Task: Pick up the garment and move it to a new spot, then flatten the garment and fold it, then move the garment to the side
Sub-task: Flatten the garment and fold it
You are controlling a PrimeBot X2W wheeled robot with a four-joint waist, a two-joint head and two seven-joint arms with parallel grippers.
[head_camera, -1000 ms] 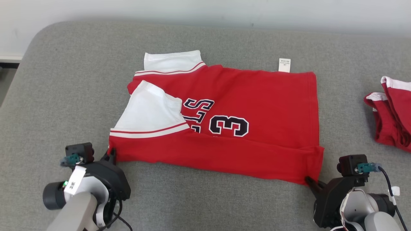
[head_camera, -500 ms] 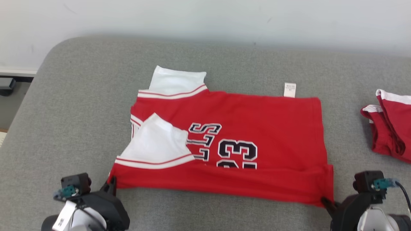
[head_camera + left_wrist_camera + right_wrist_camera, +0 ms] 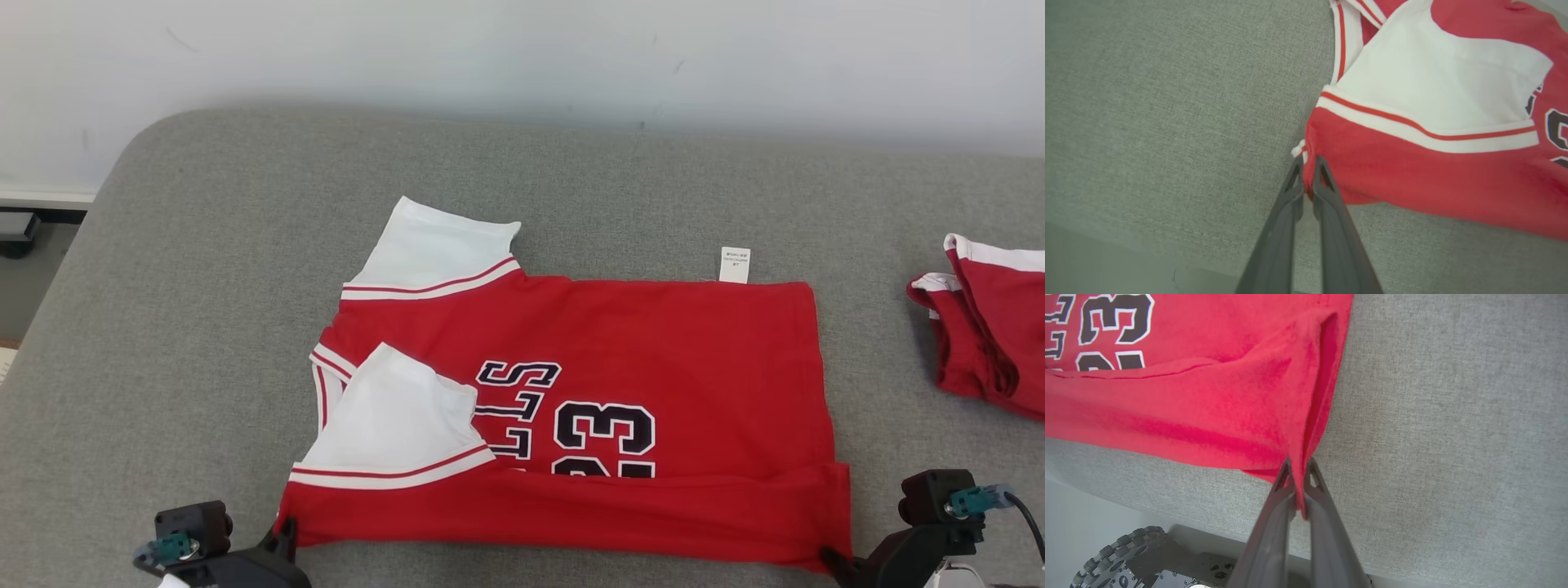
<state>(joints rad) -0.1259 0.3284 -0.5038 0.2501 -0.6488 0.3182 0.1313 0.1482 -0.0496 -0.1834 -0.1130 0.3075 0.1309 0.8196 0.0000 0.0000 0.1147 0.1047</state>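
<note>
Red garment (image 3: 694,351): soft matt knit cloth; grey surface (image 3: 204,245): coarse woven fabric, also matt.

grey couch (image 3: 204,245) — red clothes pile (image 3: 992,327) at right edge

The head camera looks down from the near side across the grey cushion (image 3: 204,245) toward the far wall (image 3: 522,57). Wrist cameras sit close over the near left and right corners of the red garment (image 3: 669,343), which the head view also takes in.
</note>
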